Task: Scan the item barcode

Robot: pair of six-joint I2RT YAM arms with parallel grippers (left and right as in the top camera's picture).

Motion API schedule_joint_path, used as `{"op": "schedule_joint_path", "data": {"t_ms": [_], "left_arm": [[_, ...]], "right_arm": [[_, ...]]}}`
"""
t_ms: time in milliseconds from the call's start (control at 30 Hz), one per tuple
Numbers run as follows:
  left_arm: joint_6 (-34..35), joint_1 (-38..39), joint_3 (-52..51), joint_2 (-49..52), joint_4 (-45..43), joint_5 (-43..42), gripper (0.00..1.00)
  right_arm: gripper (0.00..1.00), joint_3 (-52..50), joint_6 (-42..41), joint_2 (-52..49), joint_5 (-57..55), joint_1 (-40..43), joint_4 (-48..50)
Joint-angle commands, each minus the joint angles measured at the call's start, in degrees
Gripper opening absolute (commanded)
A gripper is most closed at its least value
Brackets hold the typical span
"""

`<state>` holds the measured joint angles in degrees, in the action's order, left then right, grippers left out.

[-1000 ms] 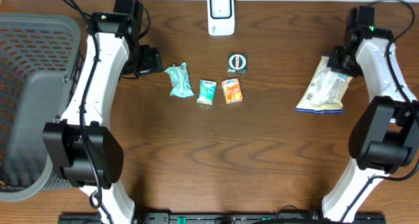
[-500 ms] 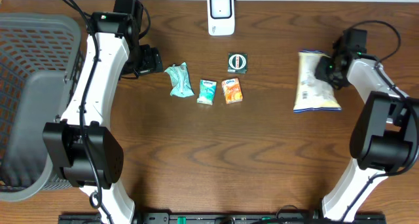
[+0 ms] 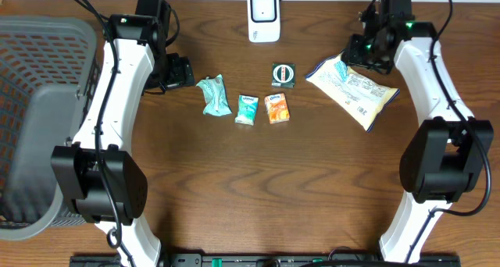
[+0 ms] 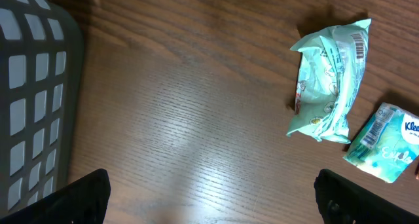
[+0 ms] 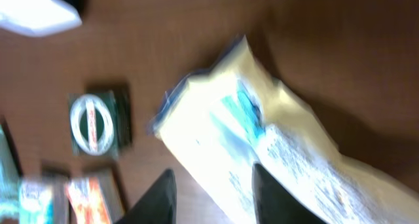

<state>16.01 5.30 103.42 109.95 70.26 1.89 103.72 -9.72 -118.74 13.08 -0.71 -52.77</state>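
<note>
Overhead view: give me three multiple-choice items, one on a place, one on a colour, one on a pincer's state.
1. The snack bag is where, relative to the dark green packet? A left of it; B right of it; C on it.
2. The scanner is: A black; B red; C white.
3. The left pincer is: A open, empty; B shut on a packet; C shut on a cable.
Answers: B, overhead shows the bag right of the packet; C, its casing is white; A, its fingers stand wide apart, nothing between.
</note>
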Motion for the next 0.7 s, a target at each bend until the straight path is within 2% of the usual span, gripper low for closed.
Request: {"op": "schedule_joint_path", "data": {"t_ms": [0,67,167,267,333,400,500,667], "left_arm": [[-0.94,-0.15,-0.57,-0.11,0.22,0.74,0.98],[-0.94,-0.15,-0.57,-0.11,0.2,0.74,0.98],[-0.94,-0.15,-0.57,-0.11,0.2,0.74,0.98],[-0.94,-0.15,-0.57,-0.11,0.2,0.74,0.98],[-0.94,-0.15,-0.57,-0.11,0.2,0.74,0.98],[-0.94,-0.15,-0.57,-0.11,0.2,0.74,0.98],[-0.94,-0.15,-0.57,-0.11,0.2,0.74,0.98],[-0.94,-0.15,-0.57,-0.11,0.2,0.74,0.98]], "right_arm": [[0.27,1.49,5.07,-0.42,-1.81,0.28,-6.21],[0.22,0.42,5.07,-0.46,-6.86,0.28,-10.64],[0.22,-1.95,4.37,-0.46,-15.26,0.28,-12.81],[0.24,-6.47,0.61,-0.46,-25.92,0.31,-9.46],[0.27,-11.41,-0.98,-0.46,-30.84,0.59,-3.96],[0.31,-17.44,-0.94,-0.46,-29.7,1.18,4.31],[0.3,-23.56,-0.94,-0.46,-27.47,1.64,11.65],[0.3,-23.02,-0.94,0.13,-27.54,1.44,9.2]]}}
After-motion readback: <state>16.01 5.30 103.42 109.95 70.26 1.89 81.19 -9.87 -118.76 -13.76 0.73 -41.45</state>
